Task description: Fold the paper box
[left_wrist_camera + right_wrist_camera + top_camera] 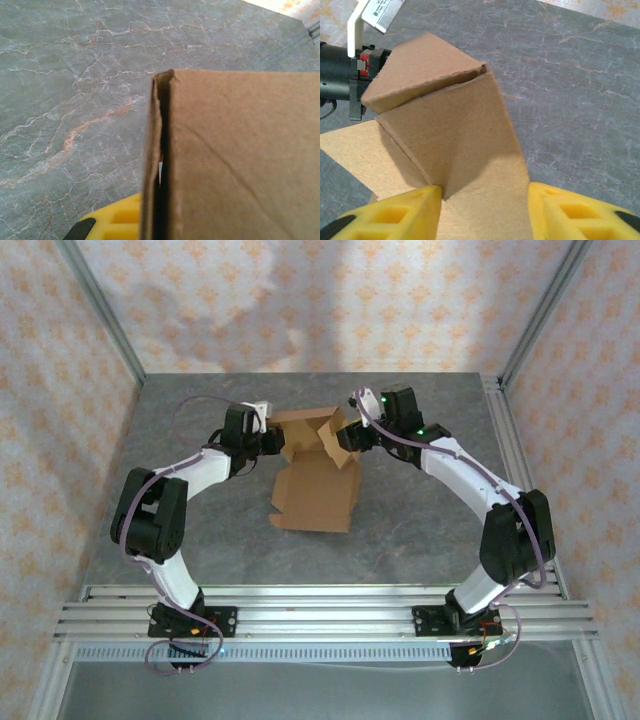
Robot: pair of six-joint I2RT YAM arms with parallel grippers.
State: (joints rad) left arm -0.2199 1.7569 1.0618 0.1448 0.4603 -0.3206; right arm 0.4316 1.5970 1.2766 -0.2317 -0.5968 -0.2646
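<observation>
Yellow fingers [405, 215] of the right claw [484, 190] spread wide around a raised flap [460, 125] of the paper box [315, 485], which sits midway on the desk [430, 530]. Whether the left claw [278, 442] at its left wall grips anything, I cannot tell.

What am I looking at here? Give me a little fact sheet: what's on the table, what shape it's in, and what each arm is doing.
Object: paper box, plain brown cardboard, partly folded
Near part: lying flat on the grey table
Far part: flaps raised
Left gripper: at the box's far left side, against a raised wall; grip unclear
Right gripper: at the far right side, fingers apart with a raised flap between them
</observation>
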